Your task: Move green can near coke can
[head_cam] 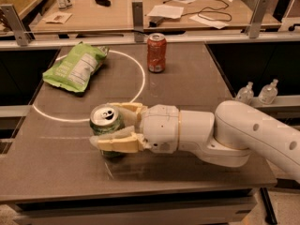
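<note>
The green can (pixel 105 123) stands upright near the front left of the dark table (pixel 197 78), with its silver top and pull tab showing. My gripper (pixel 108 125) reaches in from the right, and its cream fingers (pixel 117 143) are closing around the can's body, one behind and one in front. The coke can (pixel 156 53) stands upright at the back centre of the table, well away from the green can and beyond the white circle line.
A flat green chip bag (pixel 76 68) lies at the back left, on the white circle painted on the table. Two clear bottles (pixel 257 93) stand off the table's right side. A desk (pixel 117 13) with papers and cables sits behind a rail.
</note>
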Controlling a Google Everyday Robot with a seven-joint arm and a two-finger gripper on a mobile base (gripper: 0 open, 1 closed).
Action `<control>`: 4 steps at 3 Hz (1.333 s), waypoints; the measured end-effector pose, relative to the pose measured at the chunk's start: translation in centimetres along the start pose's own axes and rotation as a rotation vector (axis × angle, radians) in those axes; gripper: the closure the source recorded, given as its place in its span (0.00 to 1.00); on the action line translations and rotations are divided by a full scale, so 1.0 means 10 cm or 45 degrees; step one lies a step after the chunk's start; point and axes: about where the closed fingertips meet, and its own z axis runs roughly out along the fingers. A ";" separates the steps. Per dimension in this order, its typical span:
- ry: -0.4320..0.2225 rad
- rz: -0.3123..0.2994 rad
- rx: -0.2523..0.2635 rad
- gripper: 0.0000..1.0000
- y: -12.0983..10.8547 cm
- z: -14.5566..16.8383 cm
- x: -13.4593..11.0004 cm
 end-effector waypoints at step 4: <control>0.329 0.175 0.467 1.00 -0.47 -0.57 0.11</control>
